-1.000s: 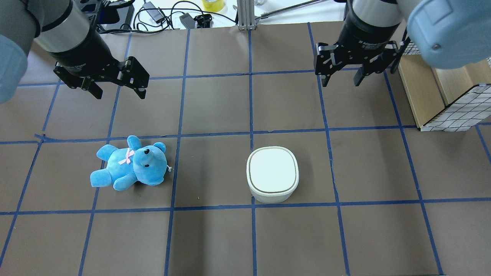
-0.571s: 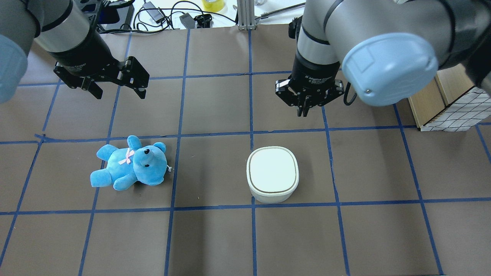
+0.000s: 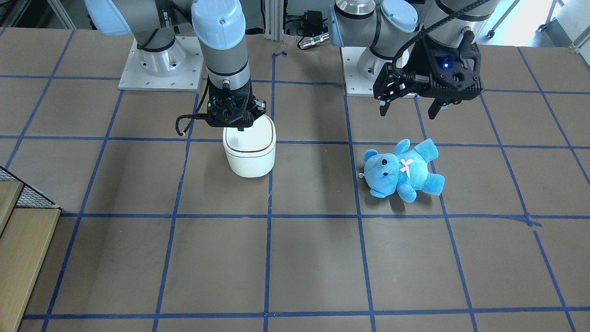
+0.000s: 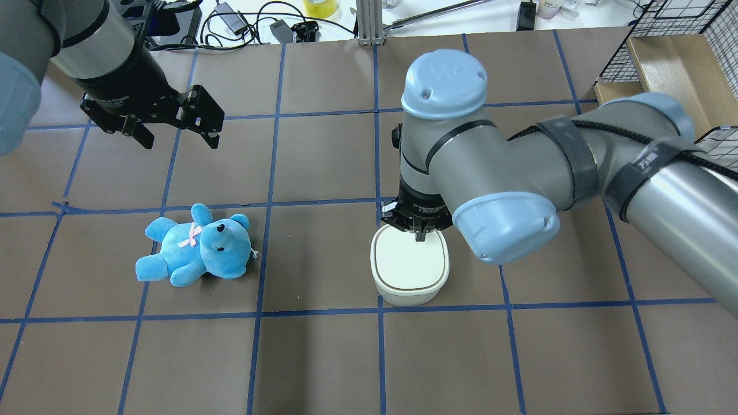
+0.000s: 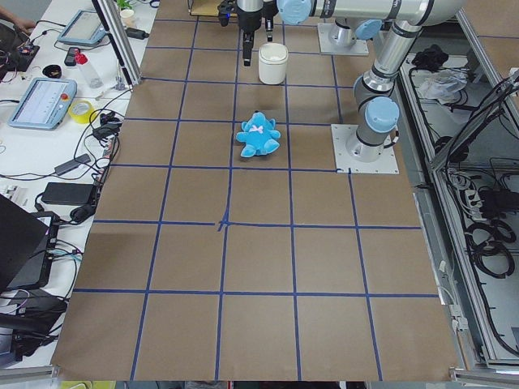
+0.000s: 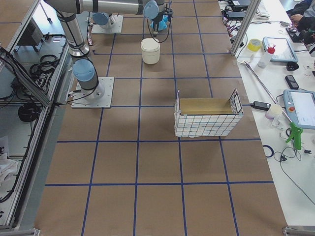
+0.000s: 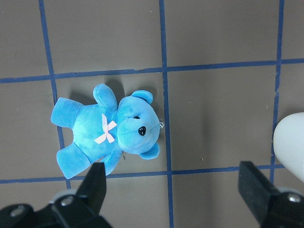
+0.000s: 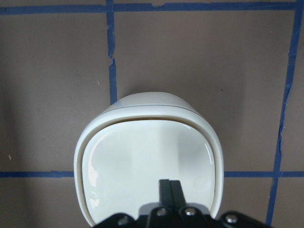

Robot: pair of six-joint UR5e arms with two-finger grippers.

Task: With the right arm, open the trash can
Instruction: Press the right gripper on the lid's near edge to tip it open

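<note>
The white trash can [image 4: 410, 265] stands mid-table with its lid lying down; it also shows in the front view [image 3: 249, 152] and the right wrist view [image 8: 147, 161]. My right gripper [image 4: 421, 237] is shut, fingers together and pointing down. Its tips are on or just above the lid near the edge on the robot's side [image 3: 238, 129], and they show over the lid's near part in the right wrist view [image 8: 169, 187]. A thin tan line shows at the lid's opposite edge. My left gripper [image 4: 180, 141] is open and empty, hovering away from the can.
A blue teddy bear [image 4: 193, 253] lies on the table below the left gripper, also in the left wrist view [image 7: 109, 130]. A wire-and-wood crate [image 4: 663, 57] stands at the table's right end. Cables and adapters [image 4: 248, 23] lie along one table edge.
The right arm has swung in from the upper right to over the trash can. Its gripper went from open to shut and came down to the lid. The left arm has not moved.
</note>
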